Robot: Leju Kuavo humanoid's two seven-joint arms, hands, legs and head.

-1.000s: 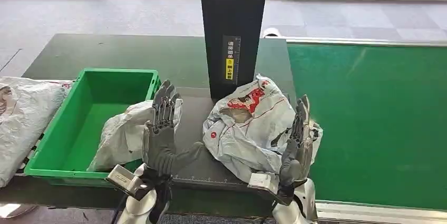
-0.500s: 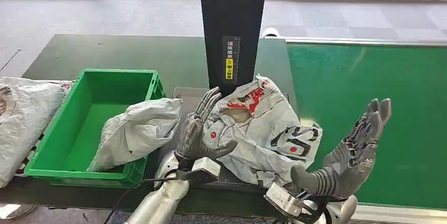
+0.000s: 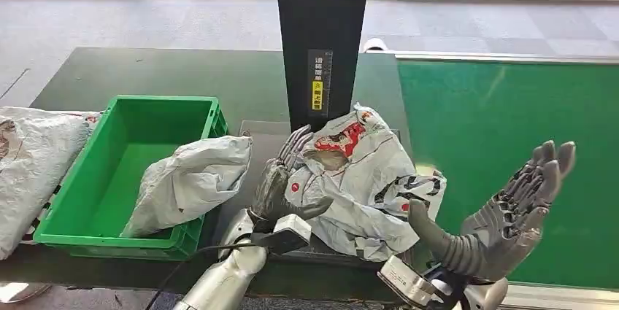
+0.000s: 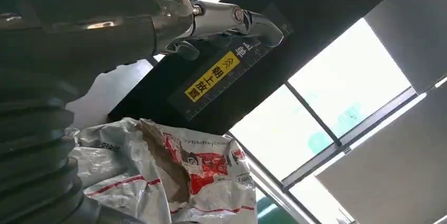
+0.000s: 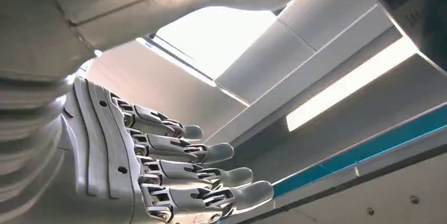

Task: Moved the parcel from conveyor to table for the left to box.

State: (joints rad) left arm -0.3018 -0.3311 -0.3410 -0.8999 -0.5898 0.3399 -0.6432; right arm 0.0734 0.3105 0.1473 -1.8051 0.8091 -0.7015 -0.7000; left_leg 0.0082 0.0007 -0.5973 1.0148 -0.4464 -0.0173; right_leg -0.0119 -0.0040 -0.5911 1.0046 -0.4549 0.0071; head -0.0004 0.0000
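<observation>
Nearest you, your right hand is raised off to the right of the parcel, palm turned up, fingers spread apart and holding nothing; it hangs over the green conveyor with clear air between it and the parcel. In the right wrist view the same hand shows its fingers stretched out and separate, nothing between them.

Your left hand is held up just short of the parcel's left side, fingers extended up beside the crumpled plastic and the thumb in plain view in front of it. It does not yet touch the parcel. In the left wrist view the parcel sits just beyond the hand, below the black post.

The parcel itself, a white bag with red and black print, rests on the dark table, at the foot of the black post and against the conveyor's left edge. Its right part hangs slightly over that edge.

Left of the parcel, a second, plain white bag drapes over the near right corner of the green crate, partly inside, partly out. Between that bag and the parcel runs a narrow strip of bare table, where your left hand sits. A third white bag lies beyond the crate's left wall.

You have three bags, one crate, one post. Behind the crate the table is bare back to its far edge.
</observation>
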